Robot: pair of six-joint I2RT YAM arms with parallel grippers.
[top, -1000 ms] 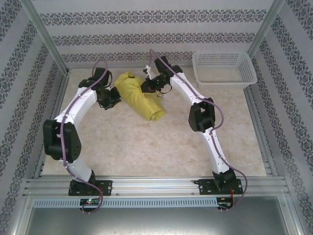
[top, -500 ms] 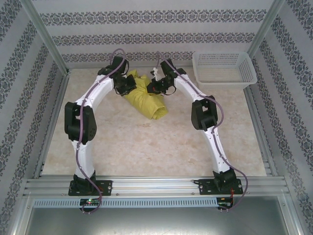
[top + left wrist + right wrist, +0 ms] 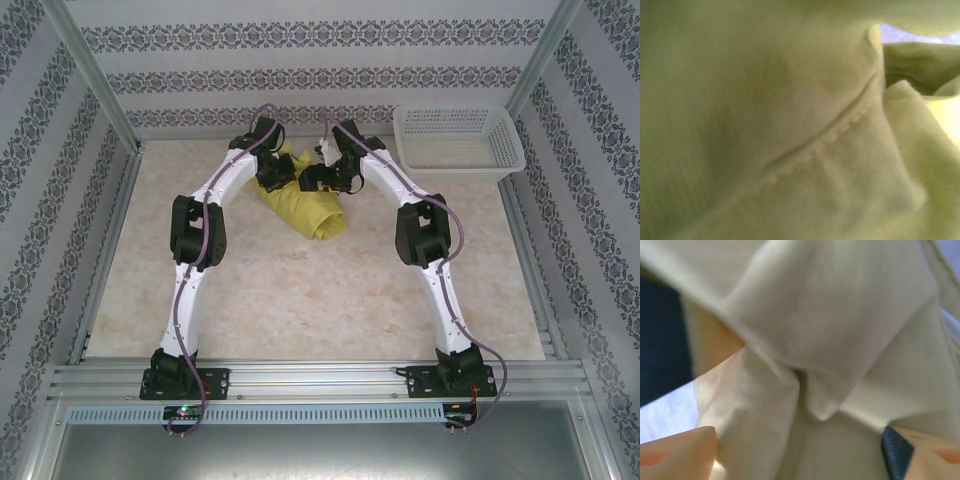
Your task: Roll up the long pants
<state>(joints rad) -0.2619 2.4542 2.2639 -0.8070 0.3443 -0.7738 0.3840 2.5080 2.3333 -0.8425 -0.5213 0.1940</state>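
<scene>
Where they lie bunched, long pants (image 3: 300, 205), soft yellow-green folds

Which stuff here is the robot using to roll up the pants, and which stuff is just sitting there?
For the job:
- the long pants, a bunched yellow-green cloth
- the left arm and the right arm, both reaching onto the pants

Just lying about:
- the white mesh basket, at the far right corner of the table

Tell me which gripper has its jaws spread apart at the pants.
The right gripper: its fingers stand wide apart, the long pants between them. The left gripper is shut.
</scene>
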